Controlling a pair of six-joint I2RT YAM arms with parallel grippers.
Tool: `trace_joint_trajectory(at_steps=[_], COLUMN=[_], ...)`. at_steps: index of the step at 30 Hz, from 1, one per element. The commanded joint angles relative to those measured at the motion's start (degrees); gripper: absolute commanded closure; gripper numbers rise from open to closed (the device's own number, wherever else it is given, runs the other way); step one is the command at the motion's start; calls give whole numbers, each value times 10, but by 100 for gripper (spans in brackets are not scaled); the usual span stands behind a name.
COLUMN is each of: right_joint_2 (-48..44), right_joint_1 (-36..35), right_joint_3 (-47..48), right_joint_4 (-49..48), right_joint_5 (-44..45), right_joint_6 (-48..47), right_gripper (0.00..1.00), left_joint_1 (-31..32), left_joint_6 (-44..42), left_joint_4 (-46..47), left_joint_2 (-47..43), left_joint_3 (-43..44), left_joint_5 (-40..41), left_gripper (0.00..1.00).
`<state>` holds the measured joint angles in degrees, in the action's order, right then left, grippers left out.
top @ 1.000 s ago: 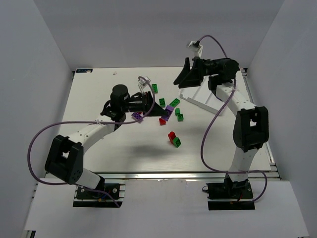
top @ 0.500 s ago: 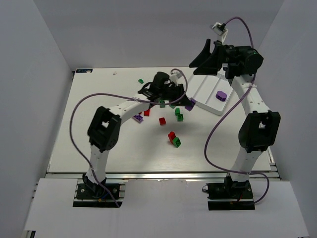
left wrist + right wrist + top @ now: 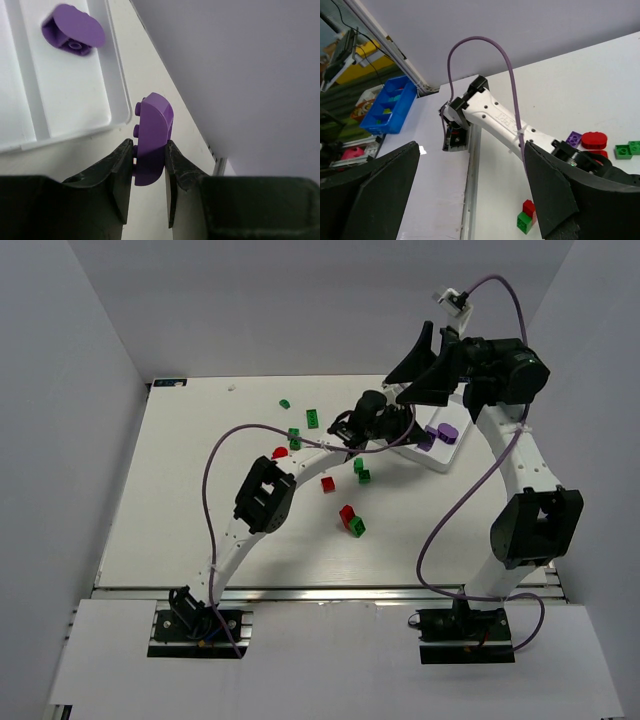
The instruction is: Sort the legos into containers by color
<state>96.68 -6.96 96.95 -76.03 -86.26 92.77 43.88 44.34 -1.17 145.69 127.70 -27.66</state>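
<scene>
Left claw (image 3: 149,156) pinches purple brick (image 3: 153,131) by its sides, studs facing tray (image 3: 65,105). The brick hangs just outside the tray's rim, over no compartment. Second purple brick (image 3: 73,31) lies in the edge compartment next to that rim. Right claw (image 3: 470,192) is spread wide with nothing between its fingers, raised high near the tray. Green and red bricks (image 3: 347,513) lie scattered on table (image 3: 180,500), left of the tray.
</scene>
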Motion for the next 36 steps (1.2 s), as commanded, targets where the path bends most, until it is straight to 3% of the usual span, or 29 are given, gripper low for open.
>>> trace_joint_trajectory(at_steps=[1,12,21,25,28,36], right_joint_2=[-15,-60,-74,-70,-65,-39], right_joint_1=[0,1,2,6,6,7], right_joint_3=[-25,-95,-129,-128,-118,-42], right_joint_4=[-319,-319,-319,-319,-319,-296], right_joint_5=[-37,-48,-48,-48,-49,-16], right_joint_6=[7,-5,-10,-10,-8,-15], right_gripper=[11,11,11,10,11,11], left_joint_1=[7,33,49,49,49,43], left_joint_6=[61,69,42,36,32,-7], left_joint_4=[98,190,164,144,138,130], left_joint_2=[22,93,106,106,103,41], left_joint_3=[27,76,80,79,78,51], left_joint_5=[47,197,261,268,266,267], left_gripper=[83,76,69,46,36,19])
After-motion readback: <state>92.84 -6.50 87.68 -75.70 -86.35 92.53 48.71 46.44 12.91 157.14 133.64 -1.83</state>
